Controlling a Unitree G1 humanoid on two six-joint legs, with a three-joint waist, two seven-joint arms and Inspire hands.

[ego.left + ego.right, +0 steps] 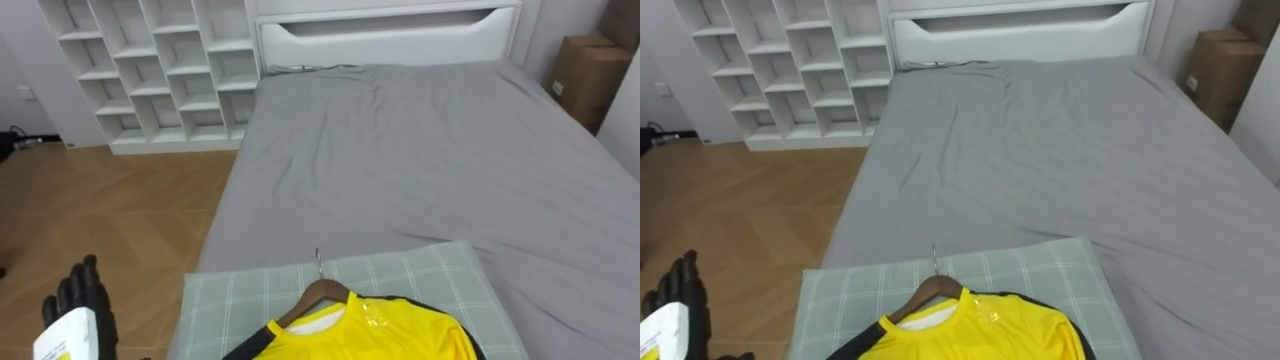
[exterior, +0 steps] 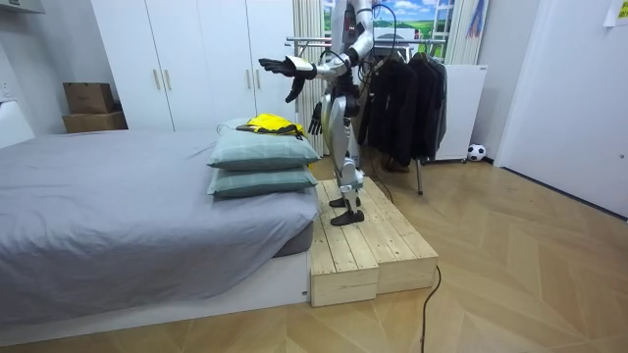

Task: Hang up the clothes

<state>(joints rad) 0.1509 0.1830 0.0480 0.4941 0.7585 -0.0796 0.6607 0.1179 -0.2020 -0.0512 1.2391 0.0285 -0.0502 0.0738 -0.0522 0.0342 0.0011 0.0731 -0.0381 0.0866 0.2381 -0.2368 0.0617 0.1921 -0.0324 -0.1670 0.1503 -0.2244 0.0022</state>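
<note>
Left robot hand is held spread, empty.
Pickup seems pending: the shirt and its hanger, at the bed's near edge, must be grasped.

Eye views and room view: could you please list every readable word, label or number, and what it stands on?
No text can be read.
Label on the box: too small to read.
Mark on the shirt: blurred.

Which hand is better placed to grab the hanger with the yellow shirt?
Left, probably. The left hand is raised and open beside the pillow where the hanger lies; the right hand hangs low at the robot's side.
</note>
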